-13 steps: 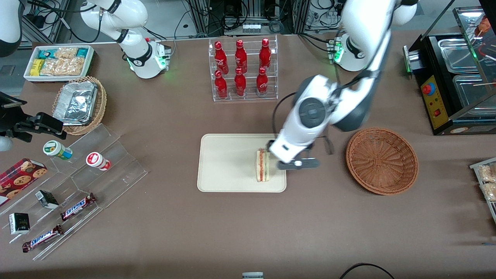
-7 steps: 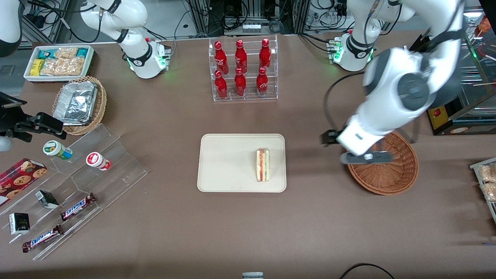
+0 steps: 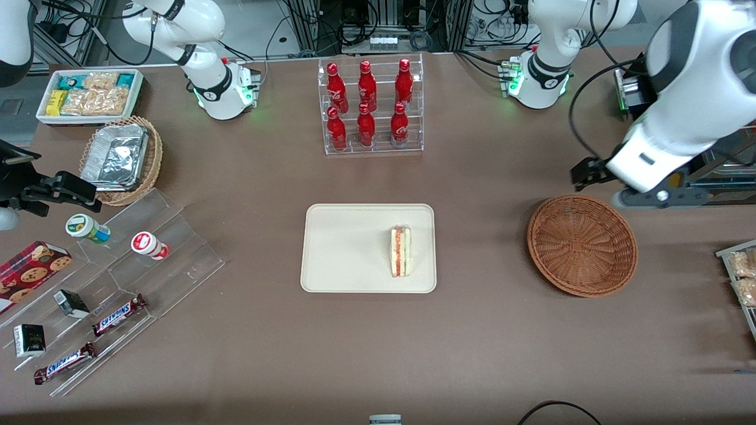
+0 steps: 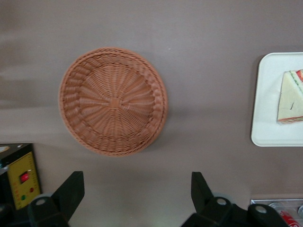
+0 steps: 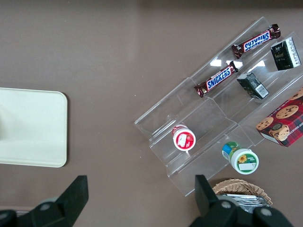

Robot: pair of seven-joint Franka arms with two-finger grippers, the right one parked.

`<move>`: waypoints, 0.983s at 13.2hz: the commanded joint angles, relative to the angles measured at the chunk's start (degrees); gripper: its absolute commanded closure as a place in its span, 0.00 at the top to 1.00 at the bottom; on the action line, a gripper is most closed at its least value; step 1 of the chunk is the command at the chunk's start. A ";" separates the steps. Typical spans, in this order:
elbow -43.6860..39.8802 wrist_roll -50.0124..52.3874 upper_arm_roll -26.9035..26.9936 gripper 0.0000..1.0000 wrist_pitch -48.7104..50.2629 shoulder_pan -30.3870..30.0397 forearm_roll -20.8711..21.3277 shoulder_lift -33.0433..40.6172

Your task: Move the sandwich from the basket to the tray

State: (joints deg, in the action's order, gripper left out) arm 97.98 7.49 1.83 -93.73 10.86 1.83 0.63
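Sandwich lies on the tray, near the tray edge that faces the basket, filling edge turned toward the front camera's view. Basket sits well apart from the tray, toward the working arm's end of the table. Gripper hangs above the table just beside the basket, farther from the front camera, jaws spread wide and holding nothing.

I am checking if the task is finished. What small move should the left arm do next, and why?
Probably none beyond easing up and stopping: the sandwich already lies on the tray, the basket is bare, and the gripper hangs open with nothing in it, above the table beside the basket.
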 commanded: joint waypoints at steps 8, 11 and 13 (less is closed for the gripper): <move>1.07 -3.10 -0.78 1.00 2.94 -4.88 0.28 5.79; 0.55 -2.75 0.36 1.00 3.03 -4.88 0.28 5.61; -0.42 -3.19 0.89 1.00 3.20 -4.88 -0.07 5.09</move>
State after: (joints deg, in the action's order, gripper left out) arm 98.24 4.82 2.51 -91.34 6.53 1.81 5.40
